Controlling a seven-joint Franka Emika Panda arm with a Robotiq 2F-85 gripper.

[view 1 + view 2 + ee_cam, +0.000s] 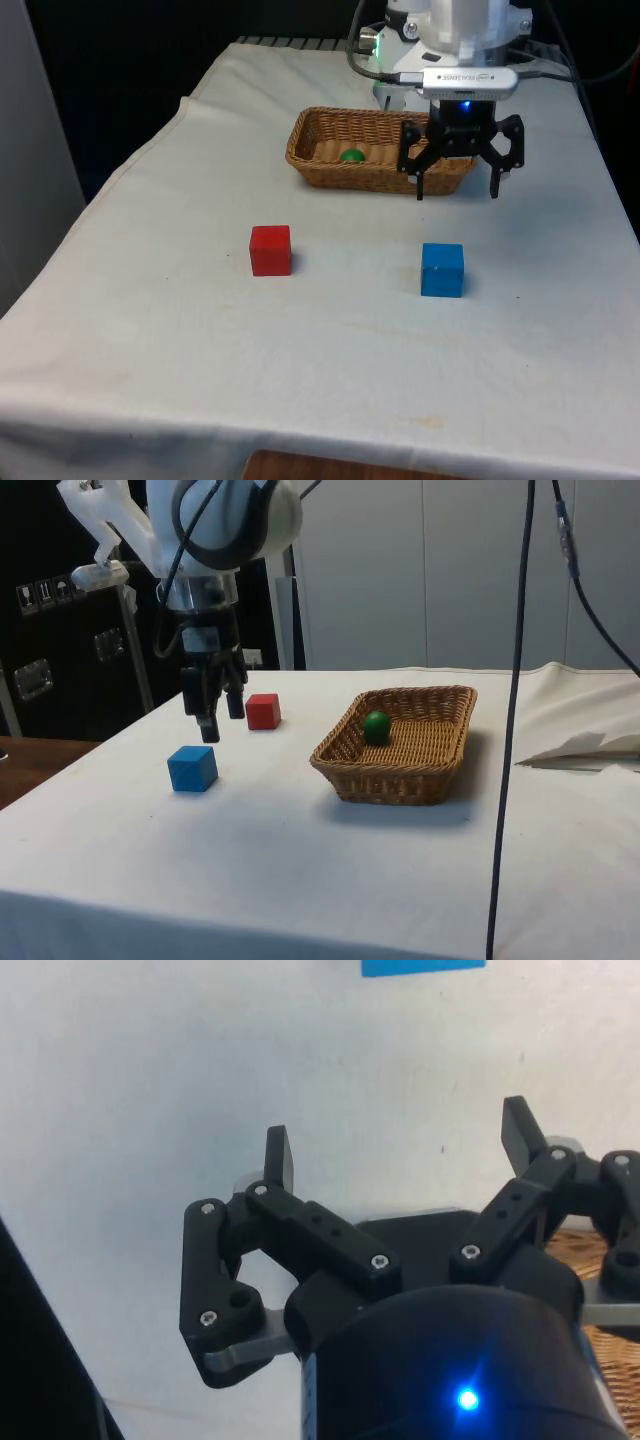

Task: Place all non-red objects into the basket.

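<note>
Front view, end effector: the black end effector [458, 188] hangs in the upper right of the frame, spread wide with nothing between its fingers, above the cloth-covered counter [330, 350].
Front view, basket: the wicker basket [330, 170] sits upper centre, partly behind the end effector, with a green ball [351, 155] inside it.
Front view, cubes: the blue cube [442, 269] lies right of centre, lower in the frame than the end effector and apart from it; the red cube [270, 250] lies left of centre, well apart from the blue one.

Side view, end effector: the end effector [219, 721] is in the upper left of the frame, clear of the counter [300, 860].
Side view, cubes: the blue cube [192, 768] rests at left, just below the fingertips in the frame (not touching them); the red cube [263, 711] is just right of the end effector.
Side view, basket: the basket [400, 775] is at centre right, with the green ball [376, 726] against its left wall.

Wrist view, end effector: the end effector [398, 1147] has its two fingers set wide over bare white cloth [150, 1110].
Wrist view, blue cube: an edge of the blue cube [422, 966] shows at the top of the frame.
Wrist view, basket: a bit of the basket weave [605, 1345] shows at the lower right edge.
</note>
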